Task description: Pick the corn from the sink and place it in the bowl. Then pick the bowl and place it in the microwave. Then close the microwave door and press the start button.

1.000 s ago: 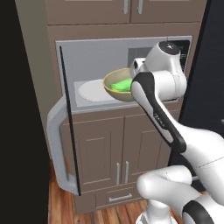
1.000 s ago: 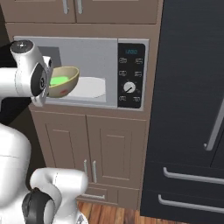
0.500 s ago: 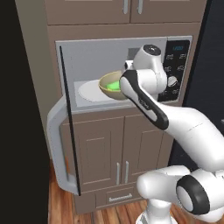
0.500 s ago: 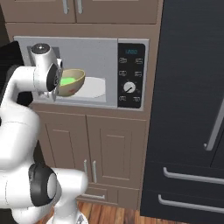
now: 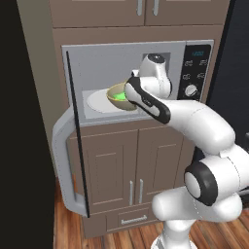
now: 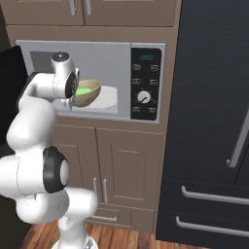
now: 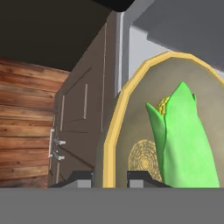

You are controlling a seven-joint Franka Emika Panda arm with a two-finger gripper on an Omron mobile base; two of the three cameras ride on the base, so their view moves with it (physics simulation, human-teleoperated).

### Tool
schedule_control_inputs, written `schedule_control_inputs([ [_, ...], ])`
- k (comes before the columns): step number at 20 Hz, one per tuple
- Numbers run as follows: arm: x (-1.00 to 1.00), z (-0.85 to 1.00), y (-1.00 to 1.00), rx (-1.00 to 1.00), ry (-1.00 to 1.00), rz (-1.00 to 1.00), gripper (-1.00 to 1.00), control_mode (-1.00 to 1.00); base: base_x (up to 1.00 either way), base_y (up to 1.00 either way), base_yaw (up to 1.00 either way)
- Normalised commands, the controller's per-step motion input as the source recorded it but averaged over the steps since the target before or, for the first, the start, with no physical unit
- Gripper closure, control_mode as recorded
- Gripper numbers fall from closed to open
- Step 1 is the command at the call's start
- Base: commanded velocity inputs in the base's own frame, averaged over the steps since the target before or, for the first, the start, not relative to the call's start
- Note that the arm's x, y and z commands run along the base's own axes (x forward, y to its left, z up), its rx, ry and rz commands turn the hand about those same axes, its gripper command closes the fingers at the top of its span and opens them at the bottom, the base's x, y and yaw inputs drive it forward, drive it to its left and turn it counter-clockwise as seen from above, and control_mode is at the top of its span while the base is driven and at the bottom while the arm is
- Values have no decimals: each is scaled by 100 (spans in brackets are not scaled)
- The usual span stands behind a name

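Observation:
My gripper [image 5: 130, 92] is shut on the rim of the tan-yellow bowl [image 5: 118, 98], holding it inside the open microwave [image 5: 194, 68] just above the white turntable plate [image 5: 99, 100]. The green corn [image 5: 118, 96] lies in the bowl. From the right side, the bowl [image 6: 88, 93] with the corn [image 6: 85, 90] hangs beside the gripper [image 6: 73, 96], left of the control panel. In the hand view the bowl's rim [image 7: 114, 127] runs between my fingertips [image 7: 81, 179], and the corn [image 7: 183, 135] shows yellow at its tip. The microwave door [image 5: 78, 141] stands swung open to the left.
Brown cabinet doors [image 5: 131, 160] sit below the microwave, above a wooden floor. A black fridge [image 6: 209, 121] with silver handles stands to the right. The open door's curved grey handle [image 5: 61, 160] juts out at lower left.
The arm has reached forward and carried the bowl with the corn deeper into the microwave cavity, over the turntable plate. The grip on the rim is unchanged.

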Motion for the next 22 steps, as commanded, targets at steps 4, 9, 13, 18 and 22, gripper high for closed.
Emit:
schedule_control_inputs([
  [4, 66, -8, 0, 0, 4, 0, 100, -100, 0, 0, 0],
  [9, 58, 0, 0, 0, 1, 0, 100, -100, 0, 0, 0],
  [13, 54, -7, 0, 0, 0, 0, 100, -100, 0, 0, 0],
  [18, 43, -32, 0, 0, 0, 0, 100, -100, 0, 0, 0],
  [22, 28, -30, 0, 0, 0, 0, 100, -100, 0, 0, 0],
])
